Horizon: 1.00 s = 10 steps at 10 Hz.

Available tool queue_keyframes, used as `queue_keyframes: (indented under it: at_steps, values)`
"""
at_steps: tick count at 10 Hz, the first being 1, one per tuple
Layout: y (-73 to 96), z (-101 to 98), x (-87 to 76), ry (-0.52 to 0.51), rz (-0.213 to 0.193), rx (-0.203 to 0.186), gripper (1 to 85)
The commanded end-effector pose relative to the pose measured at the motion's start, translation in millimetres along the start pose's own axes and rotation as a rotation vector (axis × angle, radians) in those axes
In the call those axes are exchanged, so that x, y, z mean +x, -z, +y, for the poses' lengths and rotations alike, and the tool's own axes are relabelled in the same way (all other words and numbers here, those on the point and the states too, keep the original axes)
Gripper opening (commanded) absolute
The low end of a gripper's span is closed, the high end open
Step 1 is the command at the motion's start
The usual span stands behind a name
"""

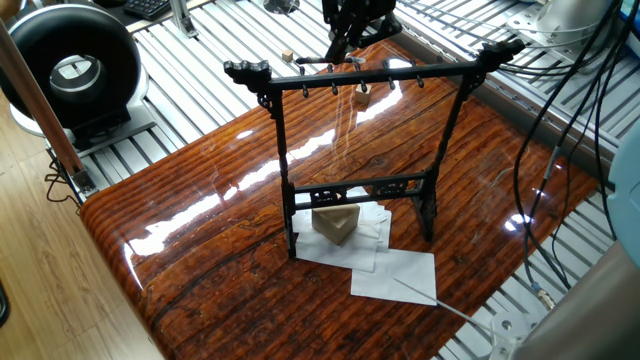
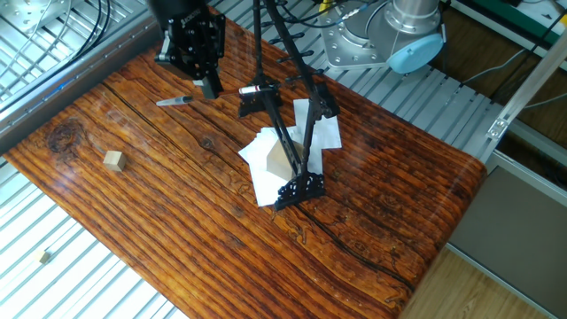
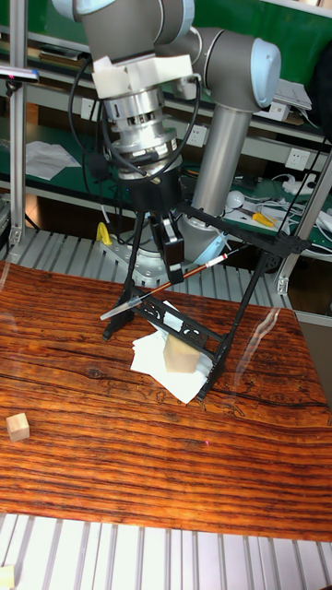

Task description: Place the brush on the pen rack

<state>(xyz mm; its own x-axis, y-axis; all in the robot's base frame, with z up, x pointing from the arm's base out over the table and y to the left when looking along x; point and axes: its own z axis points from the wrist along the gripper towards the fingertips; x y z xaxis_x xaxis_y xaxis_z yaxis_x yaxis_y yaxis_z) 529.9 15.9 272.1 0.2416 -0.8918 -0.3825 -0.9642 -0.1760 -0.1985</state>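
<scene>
1. Gripper hangs over the far side of the table, in front of the pen rack as seen from the tall cam. Fingers pinched tight on the brush, gripping roughly mid-shaft.
2. Brush sits at a slant in the grip: pale end low and to the left in the tall view, other end higher and to the right, crossing in front of the rack's left leg in that pic. In the other fixed view the brush sticks out left of the gripper, near the table's back edge.
3. Rack upright on its feet, mid-table, nothing on its pegs.
4. White papers lie under the rack w/ a tan wood block on them, between the feet.
5. Small wood cube sits well apart, near the left table edge.
</scene>
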Motion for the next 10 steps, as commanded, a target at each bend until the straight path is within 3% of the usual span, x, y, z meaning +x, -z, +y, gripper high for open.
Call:
queue_keyframes:
  at_steps: [1,6,10]
  values:
    - [-0.4,-4.6,-0.4,0.001,-0.014,0.019,1.0]
    - [3.8,-5.8,6.5,-0.015,0.004,0.032,1.0]
    - [16.4,2.1,5.6,-0.020,-0.007,0.033,1.0]
